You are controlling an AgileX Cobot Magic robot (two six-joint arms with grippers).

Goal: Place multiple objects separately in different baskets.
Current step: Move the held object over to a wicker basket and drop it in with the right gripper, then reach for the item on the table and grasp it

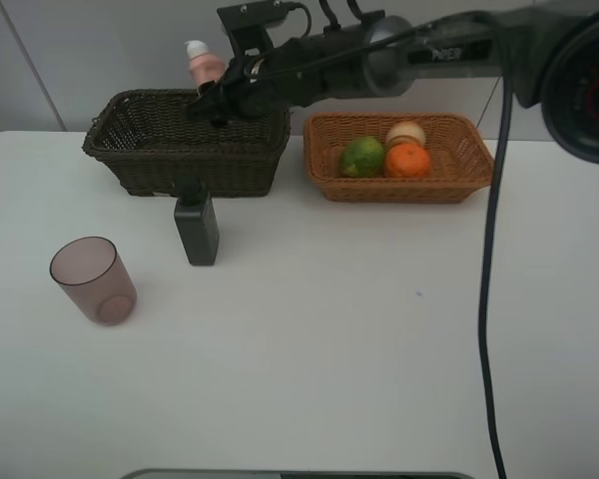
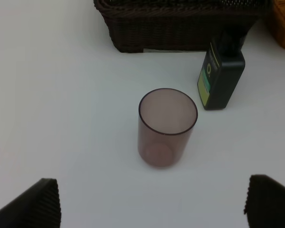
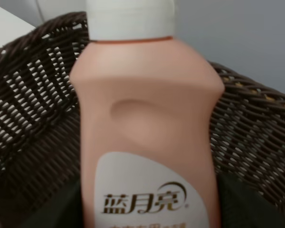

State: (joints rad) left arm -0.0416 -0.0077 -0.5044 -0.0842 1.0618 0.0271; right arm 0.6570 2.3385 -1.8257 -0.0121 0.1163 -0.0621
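1. Clearly unsorted, the mauve cup stands upright on the table, well apart from both baskets. The left gripper faces it from a distance with jaws spread wide and holds nothing, seemingly lined up to take it.
2. The dark green bottle stands upright just in front of the dark brown basket, not yet put away.
3. The right gripper reaches across, pinching the pink squeeze bottle upright above that basket's rear, probably to lower it in. I see nothing lying inside.
4. The orange-tan basket holds the lime, peach-like fruit and orange clustered together. Fruit apparently goes here and the containers in the other basket.
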